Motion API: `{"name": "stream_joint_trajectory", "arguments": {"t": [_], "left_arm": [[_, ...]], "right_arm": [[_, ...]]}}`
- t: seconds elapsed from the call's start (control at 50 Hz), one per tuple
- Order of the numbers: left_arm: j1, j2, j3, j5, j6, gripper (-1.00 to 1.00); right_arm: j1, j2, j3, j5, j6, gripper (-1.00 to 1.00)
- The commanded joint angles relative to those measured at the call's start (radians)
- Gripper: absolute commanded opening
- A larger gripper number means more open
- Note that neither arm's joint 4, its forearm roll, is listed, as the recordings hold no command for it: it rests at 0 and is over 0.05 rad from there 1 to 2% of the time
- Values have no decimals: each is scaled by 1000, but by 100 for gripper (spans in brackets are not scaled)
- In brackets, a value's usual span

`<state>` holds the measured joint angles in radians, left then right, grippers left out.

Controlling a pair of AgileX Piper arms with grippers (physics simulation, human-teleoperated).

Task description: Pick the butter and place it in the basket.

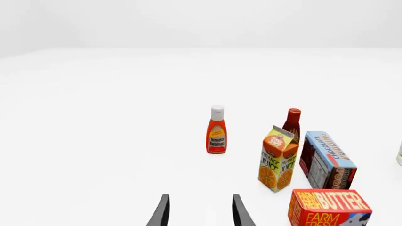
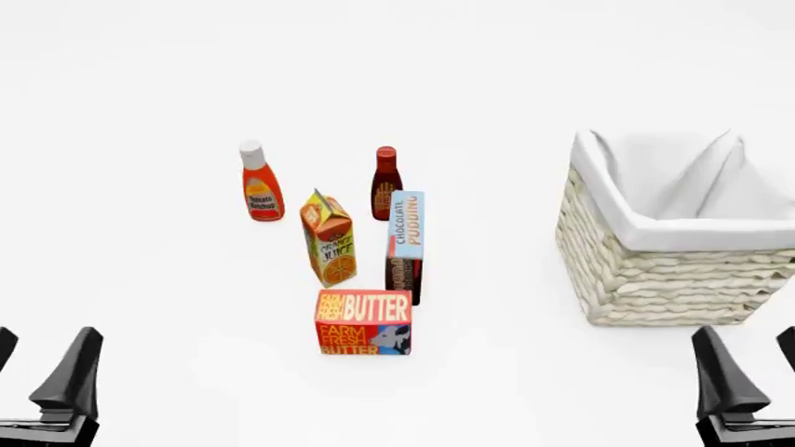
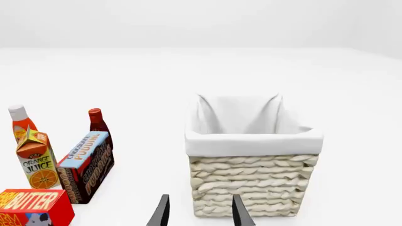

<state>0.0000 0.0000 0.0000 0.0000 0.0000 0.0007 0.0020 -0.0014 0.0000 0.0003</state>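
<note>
butter (image 2: 363, 322) sits upright on the white table (image 2: 149, 307), the nearest item of the grocery cluster, with nothing gripped yet, so the step in hand looks like the approach. either arm could take it; the left gripper (image 2: 47, 372) is at about 8 o'clock from the box in the front view, the right gripper (image 2: 746, 368) at about 4 o'clock, both well apart from it. both sets of fingers stand spread with a clear gap between them and hold nothing.

to do it well, i'd come down from above onto the box's top and close across its narrower depth, keeping the fingers off the chocolate pudding box (image 2: 407, 244), which stands just behind it at about 1 o'clock, and the orange juice carton (image 2: 330, 238) at about 11 o'clock. the near side is free, so approaching from there is safest. lift straight up before swinging toward the basket (image 2: 671, 270), which is off at about 3 o'clock, near the right arm.

the butter is a squat rectangular box, red and orange, lettered "farm fresh butter" in white and yellow, with a cow on a blue patch at one lower corner. flat faces should grip squarely. the ketchup bottle (image 2: 260, 183) and a dark sauce bottle (image 2: 386, 182) stand farther back.
</note>
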Motion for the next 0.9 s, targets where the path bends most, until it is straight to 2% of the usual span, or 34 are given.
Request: {"name": "stream_joint_trajectory", "arguments": {"t": [0.02,0.5,0.54,0.58,0.68,0.7,0.74,0.84,0.9], "left_arm": [[0,0,0,0,0,100],[0,0,0,0,0,100],[0,0,0,0,0,100],[0,0,0,0,0,100],[0,0,0,0,0,100],[0,0,0,0,0,100],[0,0,0,0,0,100],[0,0,0,0,0,100],[0,0,0,0,0,100]], "right_arm": [[1,4,-3,1,0,100],[28,7,-22,24,-4,100],[36,6,-42,45,-12,100],[50,13,-64,63,6,100],[76,15,-109,107,-11,100],[83,26,-127,117,-12,100],[98,49,-170,137,34,100],[135,73,-314,215,23,100],[147,144,-349,199,20,100]]}}
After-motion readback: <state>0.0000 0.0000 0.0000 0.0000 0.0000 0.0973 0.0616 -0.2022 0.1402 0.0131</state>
